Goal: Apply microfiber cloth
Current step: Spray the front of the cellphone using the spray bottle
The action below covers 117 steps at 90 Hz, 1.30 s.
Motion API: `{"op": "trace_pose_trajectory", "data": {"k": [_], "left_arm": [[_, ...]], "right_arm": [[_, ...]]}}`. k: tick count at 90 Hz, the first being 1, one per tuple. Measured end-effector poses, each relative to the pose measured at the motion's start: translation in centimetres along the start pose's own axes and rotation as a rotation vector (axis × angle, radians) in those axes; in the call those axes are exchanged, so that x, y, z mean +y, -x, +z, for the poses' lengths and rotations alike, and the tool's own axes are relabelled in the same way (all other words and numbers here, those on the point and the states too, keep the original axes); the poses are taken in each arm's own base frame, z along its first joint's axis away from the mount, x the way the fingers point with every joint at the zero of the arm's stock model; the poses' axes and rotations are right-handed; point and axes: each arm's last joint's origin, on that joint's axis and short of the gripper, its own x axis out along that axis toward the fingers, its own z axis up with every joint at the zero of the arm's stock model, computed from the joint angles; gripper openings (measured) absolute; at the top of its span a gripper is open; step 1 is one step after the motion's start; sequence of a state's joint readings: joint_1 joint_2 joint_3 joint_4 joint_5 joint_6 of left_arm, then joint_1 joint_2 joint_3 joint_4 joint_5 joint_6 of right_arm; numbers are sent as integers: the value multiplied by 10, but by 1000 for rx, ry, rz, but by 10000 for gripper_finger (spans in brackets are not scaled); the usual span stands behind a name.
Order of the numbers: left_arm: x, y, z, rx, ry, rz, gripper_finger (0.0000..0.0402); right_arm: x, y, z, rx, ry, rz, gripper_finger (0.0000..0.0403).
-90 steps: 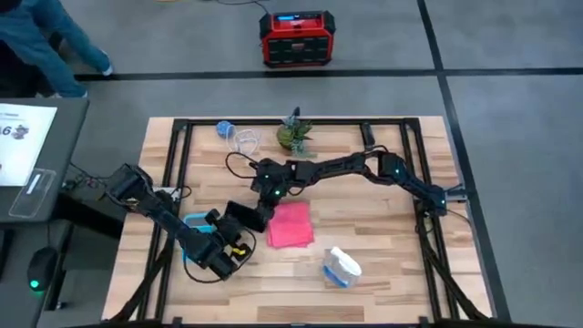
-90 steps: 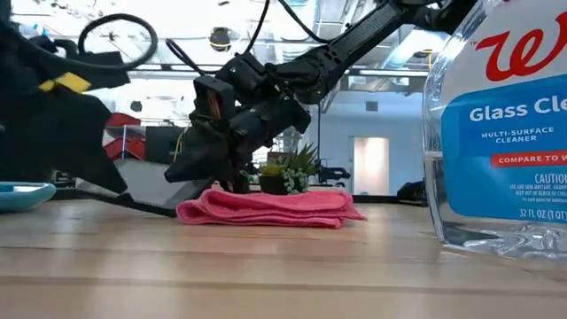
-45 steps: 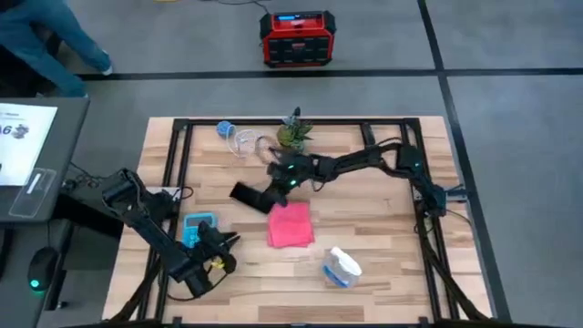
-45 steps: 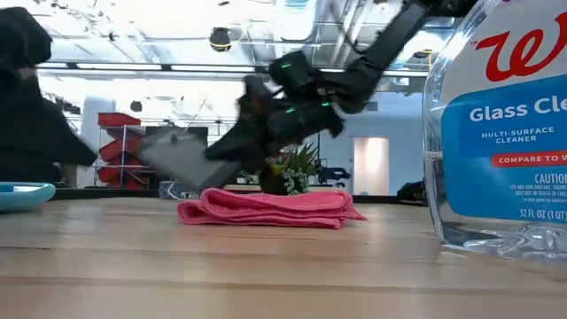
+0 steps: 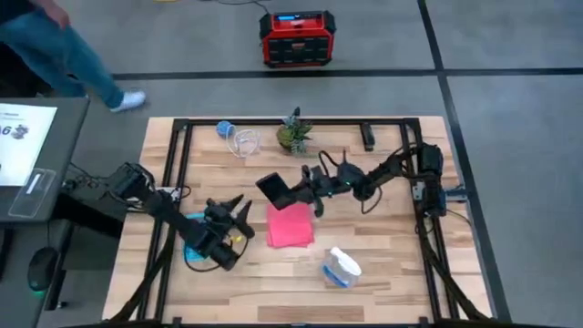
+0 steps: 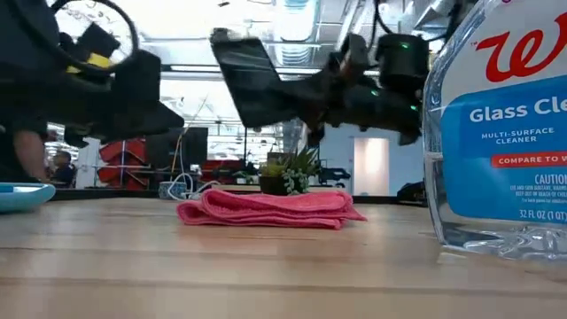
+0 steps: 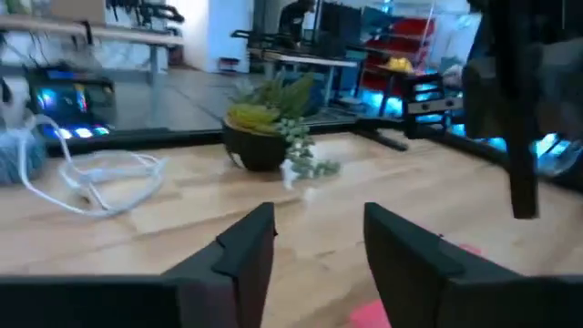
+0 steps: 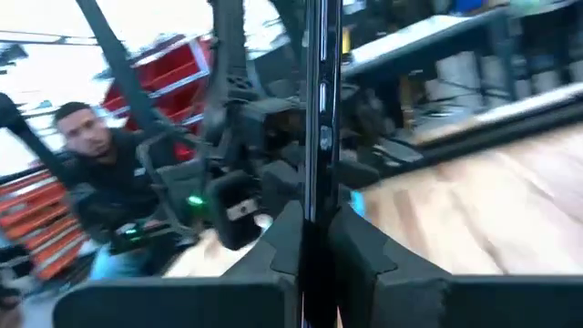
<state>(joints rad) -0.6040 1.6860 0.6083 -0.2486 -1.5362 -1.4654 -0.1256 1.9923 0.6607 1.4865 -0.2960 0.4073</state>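
Left gripper near table's front-left, fingers spread, empty — hovering just left of cloth, likely lining up to take it. Folded bright pink microfiber cloth flat mid-table, nothing touching it. Right gripper above cloth's far edge, pinching thin black phone — held up, probably presenting it for wiping.

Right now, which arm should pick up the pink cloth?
Left. The left gripper is open and empty beside the microfiber cloth; the right gripper is busy, shut on the black phone held above it.
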Motion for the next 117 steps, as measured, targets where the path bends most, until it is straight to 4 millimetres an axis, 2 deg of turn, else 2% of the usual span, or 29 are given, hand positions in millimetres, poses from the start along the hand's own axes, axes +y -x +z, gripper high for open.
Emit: {"op": "trace_pose_trajectory", "data": {"k": [14, 29, 45, 52, 67, 80, 99, 117], "left_arm": [[-11, 3, 0, 99, -8, -38, 161], [-37, 1, 6, 227, -79, -181, 160], [-58, -22, 21, 258, -180, -386, 160], [-62, -34, 26, 251, -190, -455, 160], [-56, -56, 38, 161, -114, -635, 160], [-46, -72, 51, 27, -22, -758, 160], [-51, -96, 70, -63, 14, -785, 159], [-53, -100, 74, -79, 9, -771, 159]], "right_arm": [[3, 11, -1, -35, 9, 1, 18], [3, 12, -1, -36, 7, -1, 18], [5, 12, 2, -34, 10, 30, 18], [9, 20, 8, -31, 18, 49, 18], [21, 49, 23, -56, 60, 41, 18], [33, 65, 26, -65, 94, 30, 18], [44, 57, 23, -94, 152, -19, 17], [49, 53, 23, -117, 178, -59, 17]]}}
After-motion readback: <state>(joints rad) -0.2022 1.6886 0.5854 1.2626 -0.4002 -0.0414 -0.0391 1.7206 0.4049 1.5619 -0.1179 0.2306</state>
